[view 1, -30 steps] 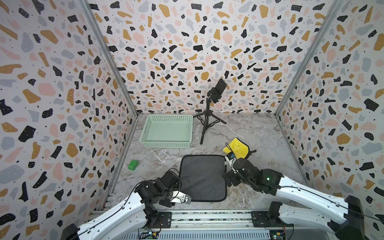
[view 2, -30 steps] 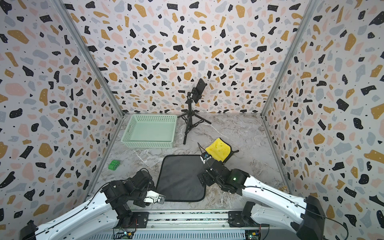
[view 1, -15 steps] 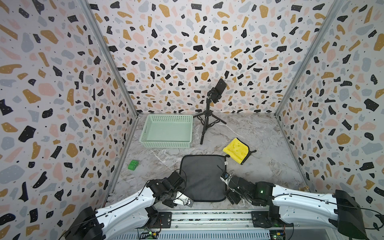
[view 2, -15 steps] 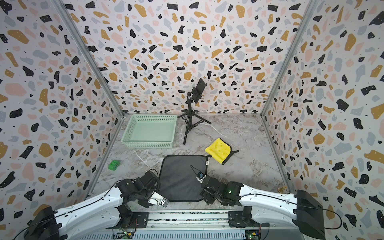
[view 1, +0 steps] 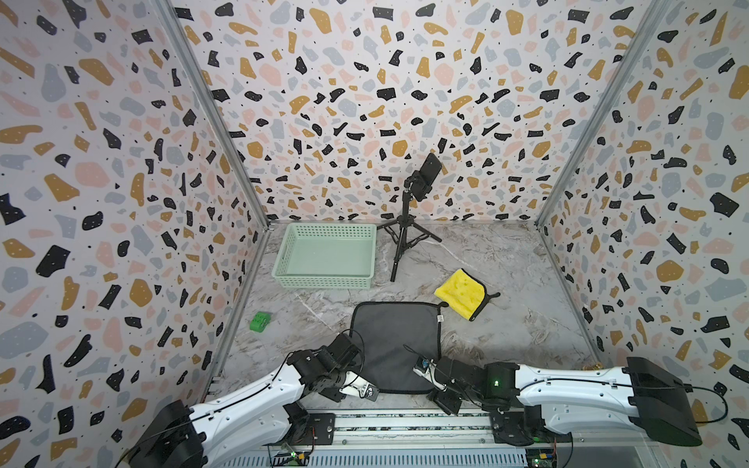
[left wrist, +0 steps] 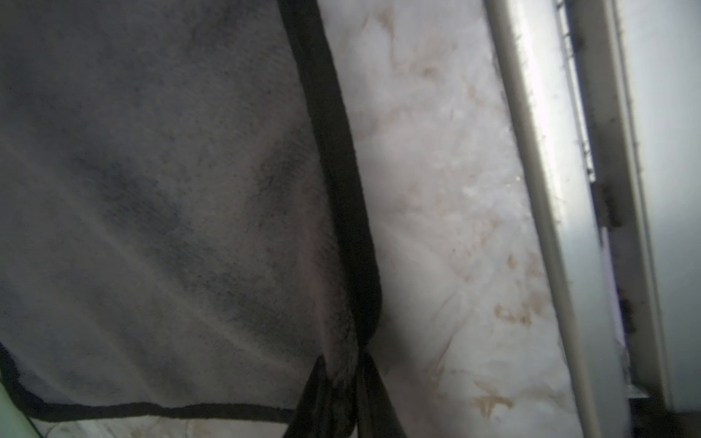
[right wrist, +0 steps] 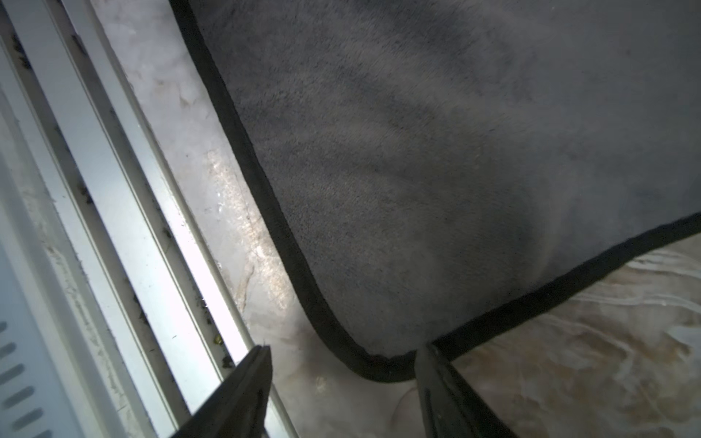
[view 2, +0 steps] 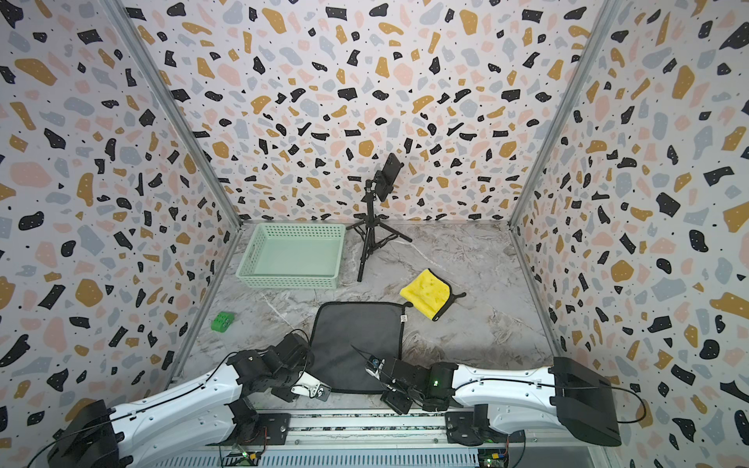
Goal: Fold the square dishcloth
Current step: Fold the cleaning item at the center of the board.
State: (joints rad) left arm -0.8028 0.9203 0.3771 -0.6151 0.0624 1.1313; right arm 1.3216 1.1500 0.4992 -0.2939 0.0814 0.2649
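Observation:
The square dishcloth [view 1: 395, 340] [view 2: 358, 336] is dark grey with a black border and lies flat on the marble table. My left gripper [view 1: 375, 388] [left wrist: 341, 358] is shut on the cloth's near edge, close to the near left corner, and the fabric puckers between the fingers. My right gripper [view 1: 430, 385] [right wrist: 346, 347] stands open at the near right corner. That corner's black border [right wrist: 379, 373] lies between the two fingertips, right beside one of them. Both arms lie low along the front of the table.
A folded yellow cloth [view 1: 462, 293] lies beyond the dishcloth's far right corner. A pale green basket [view 1: 324, 281] stands at the back left, a phone tripod [view 1: 405, 239] beside it. A small green block [view 1: 259, 321] sits by the left wall. An aluminium rail [view 1: 405, 421] borders the front edge.
Both arms have dropped back to the cloth's near edge. The left gripper has shut on that edge. The right jaws have narrowed around the near right corner.

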